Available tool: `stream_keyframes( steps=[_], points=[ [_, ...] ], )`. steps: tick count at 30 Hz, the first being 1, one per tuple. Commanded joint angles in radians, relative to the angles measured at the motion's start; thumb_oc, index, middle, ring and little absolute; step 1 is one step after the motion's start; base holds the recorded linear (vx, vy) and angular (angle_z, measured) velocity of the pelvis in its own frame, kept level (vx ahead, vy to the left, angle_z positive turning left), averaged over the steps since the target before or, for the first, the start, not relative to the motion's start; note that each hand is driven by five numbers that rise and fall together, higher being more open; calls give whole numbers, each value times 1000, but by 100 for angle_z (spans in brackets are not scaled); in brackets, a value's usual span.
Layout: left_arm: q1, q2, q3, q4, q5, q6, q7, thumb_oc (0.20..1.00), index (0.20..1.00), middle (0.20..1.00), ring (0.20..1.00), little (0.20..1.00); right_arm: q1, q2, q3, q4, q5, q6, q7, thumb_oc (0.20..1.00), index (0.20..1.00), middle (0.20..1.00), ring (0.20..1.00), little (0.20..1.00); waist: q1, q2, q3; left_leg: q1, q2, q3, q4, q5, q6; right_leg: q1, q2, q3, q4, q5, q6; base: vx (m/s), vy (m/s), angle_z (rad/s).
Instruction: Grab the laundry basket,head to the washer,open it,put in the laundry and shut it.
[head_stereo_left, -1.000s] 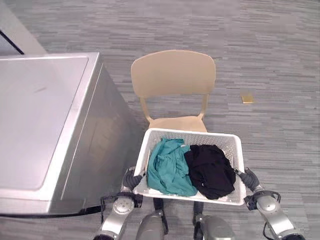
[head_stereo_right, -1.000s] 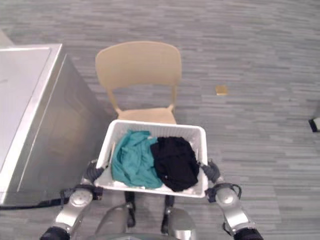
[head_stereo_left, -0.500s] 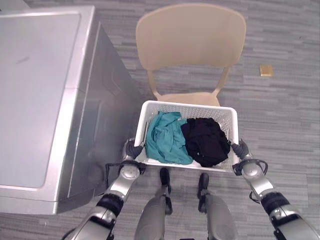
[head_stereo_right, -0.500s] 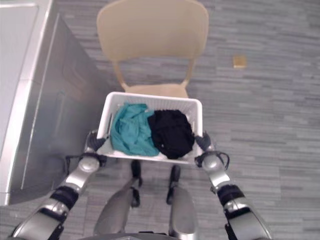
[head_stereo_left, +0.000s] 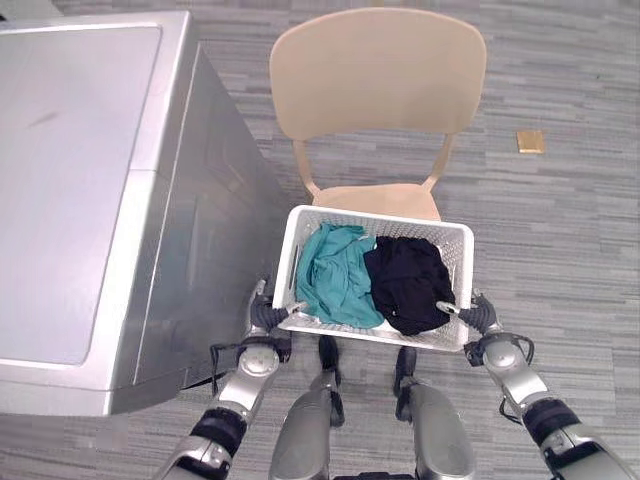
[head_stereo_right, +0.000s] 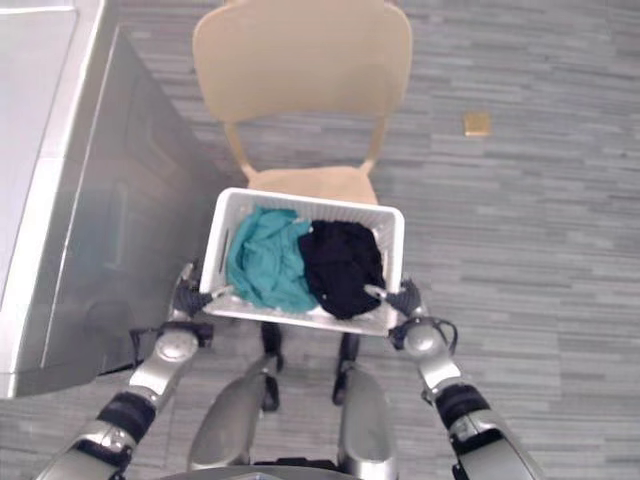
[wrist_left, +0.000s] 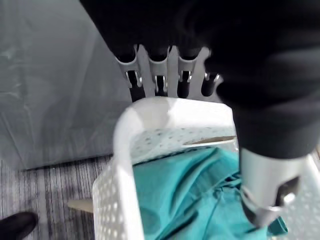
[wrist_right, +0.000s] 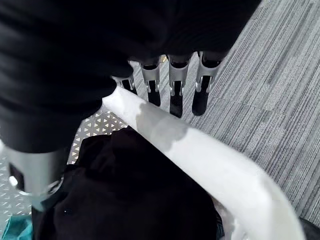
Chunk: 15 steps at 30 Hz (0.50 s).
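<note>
The white perforated laundry basket (head_stereo_left: 380, 217) is in front of me, its far end over the front of the chair seat. Inside lie a teal garment (head_stereo_left: 335, 290) on the left and a black garment (head_stereo_left: 405, 285) on the right. My left hand (head_stereo_left: 265, 315) is open around the basket's left near corner, fingers (wrist_left: 160, 82) outside the rim (wrist_left: 165, 112) and thumb (wrist_left: 265, 185) inside over the teal cloth. My right hand (head_stereo_left: 480, 318) is open around the right near corner the same way, fingers (wrist_right: 175, 90) outside, thumb (wrist_right: 35, 170) on the black cloth. The silver washer (head_stereo_left: 90, 200) stands to my left, lid down.
A tan chair (head_stereo_left: 375, 90) faces me right behind the basket, close beside the washer's side wall (head_stereo_left: 215, 230). A small tan square (head_stereo_left: 530, 140) lies on the grey striped floor to the far right. Open floor spreads to the right of the chair.
The camera tipped downward since a second ago. Both thumbs have come over the basket's near rim, and the basket's near edge sits slightly closer to me than half a second ago.
</note>
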Motion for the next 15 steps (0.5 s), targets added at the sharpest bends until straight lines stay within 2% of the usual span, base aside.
stream_keyframes(
  steps=[1, 4, 6, 10, 13, 15],
  points=[
    [32, 15, 20, -108, -36, -61, -33, 1000, 1000, 1000, 1000, 1000, 27, -38, -13, -60, 14, -35, 24, 1000, 1000, 1000, 1000, 1000, 12, -52, -85, 18, 13, -12, 137, -206, -37, -2, -62, -4, -132, 59, 81, 0, 0, 0],
    [49, 29, 30, -134, -33, -62, -43, 1000, 1000, 1000, 1000, 1000, 39, -54, -29, -72, 10, -36, 27, 1000, 1000, 1000, 1000, 1000, 13, -54, -90, 28, 11, -11, 128, -205, -36, 5, -62, -6, -137, 62, 84, -12, 10, 0],
    [121, 74, 85, -197, -9, -68, -71, 1000, 1000, 1000, 1000, 1000, 100, -90, -88, -135, -2, -46, 47, 1000, 1000, 1000, 1000, 1000, 16, -60, -100, 53, 1, -7, 106, -201, -29, 16, -64, -8, -143, 71, 95, -65, 69, -2],
    [192, 93, 125, -211, 11, -63, -99, 1000, 1000, 1000, 1000, 1000, 156, -98, -128, -149, -24, -50, 75, 1000, 1000, 1000, 1000, 1000, 16, -61, -122, 73, -7, -6, 77, -196, -18, 20, -68, -9, -147, 76, 107, -41, 75, -5],
    [264, 85, 155, -143, 11, -35, -125, 1000, 1000, 1000, 1000, 1000, 224, -71, -142, -136, -58, -48, 109, 1000, 1000, 1000, 1000, 1000, 15, -55, -129, 99, -7, -17, 58, -182, -4, 17, -67, 4, -82, 62, 122, -119, 45, -10],
    [286, 79, 150, -100, 15, -24, -134, 1000, 1000, 1000, 1000, 1000, 252, -41, -130, -101, -60, -52, 122, 1000, 1000, 1000, 1000, 1000, 12, -45, -128, 93, 3, -28, 64, -164, 2, 19, -34, 51, 19, 9, 119, -177, -10, -4]
  ],
)
